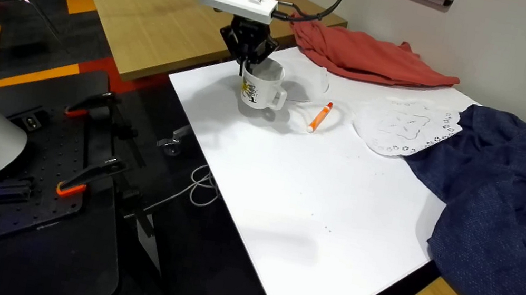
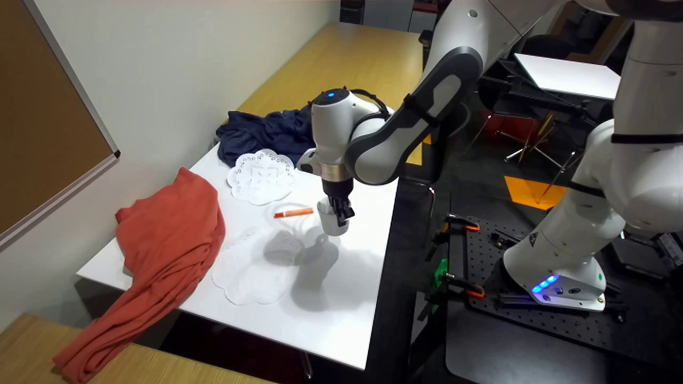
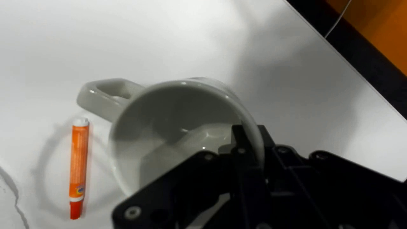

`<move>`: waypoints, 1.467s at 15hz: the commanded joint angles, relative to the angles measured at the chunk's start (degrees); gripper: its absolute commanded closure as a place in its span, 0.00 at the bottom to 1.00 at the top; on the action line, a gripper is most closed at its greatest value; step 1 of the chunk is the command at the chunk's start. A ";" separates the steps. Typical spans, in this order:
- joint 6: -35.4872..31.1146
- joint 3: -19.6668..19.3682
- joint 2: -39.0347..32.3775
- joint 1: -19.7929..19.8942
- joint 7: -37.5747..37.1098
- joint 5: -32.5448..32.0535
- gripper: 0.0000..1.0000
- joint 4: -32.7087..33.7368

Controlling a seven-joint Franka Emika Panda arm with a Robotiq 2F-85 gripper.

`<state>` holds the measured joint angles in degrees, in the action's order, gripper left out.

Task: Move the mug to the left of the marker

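The white mug point(image 1: 264, 95) has a printed picture and a side handle. It shows in an exterior view point(image 2: 332, 225) and in the wrist view point(image 3: 190, 108). My gripper point(image 1: 246, 66) is shut on the mug's rim, one finger inside and one outside, also seen in the wrist view point(image 3: 251, 140). The mug is roughly upright and appears a little above the table, its shadow set apart from it. The orange marker point(image 1: 320, 118) lies on the table beside the mug, on its handle side in the wrist view point(image 3: 78, 167); it also shows in an exterior view point(image 2: 294, 213).
The white table point(image 1: 298, 191) holds a lace doily point(image 1: 408, 128), another pale doily point(image 2: 256, 272), a red cloth point(image 1: 364, 55) and a navy cloth point(image 1: 511, 226). The table's edge runs close to the mug on the robot's side. Wooden tables point(image 1: 172, 20) adjoin it.
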<state>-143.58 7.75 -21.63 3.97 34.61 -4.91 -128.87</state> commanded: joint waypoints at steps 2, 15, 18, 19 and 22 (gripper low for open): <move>-1.79 0.79 -0.83 -1.43 2.97 -2.20 0.97 1.08; -5.13 -1.61 -10.87 -4.07 0.97 -10.78 0.97 7.96; -4.97 -1.94 -12.24 -4.10 0.76 -11.64 0.97 9.17; -4.97 -2.07 -12.27 -4.16 0.68 -11.84 0.97 9.36; -5.39 -2.64 -12.11 -4.52 0.03 -12.50 0.63 9.19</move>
<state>-148.50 6.45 -33.77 0.72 36.67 -15.53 -120.31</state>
